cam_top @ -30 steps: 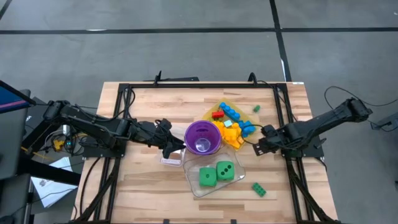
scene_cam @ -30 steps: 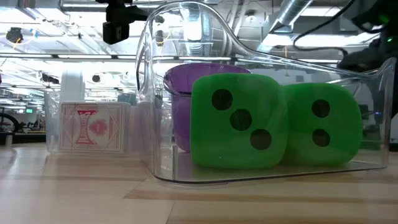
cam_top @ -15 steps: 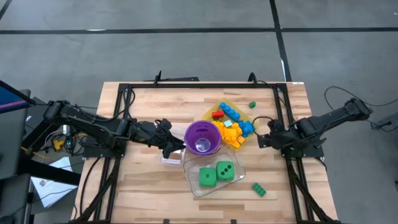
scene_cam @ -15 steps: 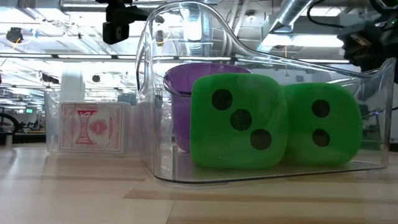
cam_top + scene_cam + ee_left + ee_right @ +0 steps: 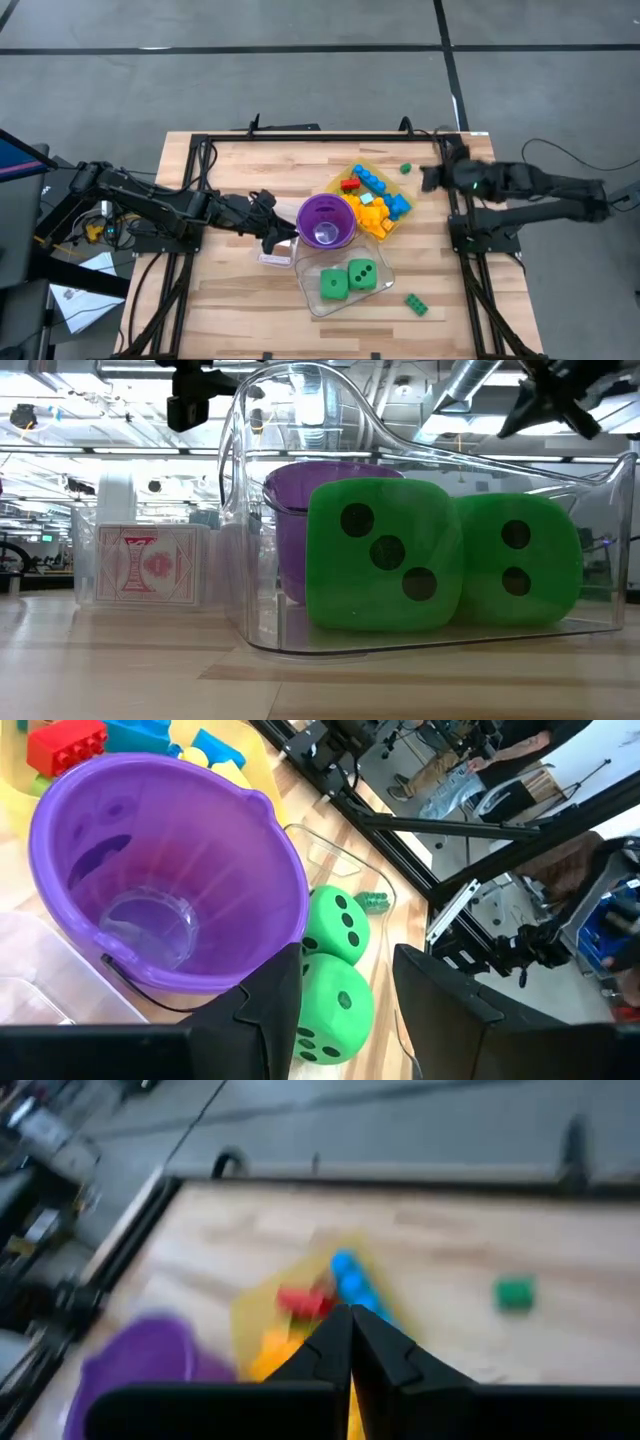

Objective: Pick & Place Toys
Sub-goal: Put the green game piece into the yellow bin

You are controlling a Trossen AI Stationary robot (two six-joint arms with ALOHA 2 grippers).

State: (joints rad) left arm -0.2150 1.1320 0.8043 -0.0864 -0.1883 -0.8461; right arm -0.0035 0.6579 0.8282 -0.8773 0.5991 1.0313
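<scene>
The wooden table (image 5: 230,170) carries a black frame, and much of what sits on it is only partly readable. From table height the clear plastic tub (image 5: 420,510) takes up the middle and right of the picture, and the cup and room show through it; its curved wall bends the shapes seen through it. Inside it stand the two green dice (image 5: 347,277), side by side and touching, black dots showing. The purple cup (image 5: 325,220) stands just behind the tub, its lower part hidden by a die in the low view. The left gripper (image 5: 285,238) is at the cup's left side, its fingers (image 5: 280,1010) set partly apart; the wrist view shows the cup's rim at the left finger, but whether that finger touches or grips the rim is hidden. Beside that gripper lies a smaller clear box (image 5: 140,565) with a red-patterned card in it. The yellow translucent tray (image 5: 350,172) lies behind and to the right of the cup, holding a pile of small bricks (image 5: 375,200) in blue, yellow, orange and red; the pieces overlap and cannot be counted. The right gripper (image 5: 430,178) hangs raised near the table's right rail, blurred, its fingers together on nothing. A small green piece (image 5: 406,168) lies alone near the tray, and a green brick (image 5: 416,304) lies apart near the front edge.
</scene>
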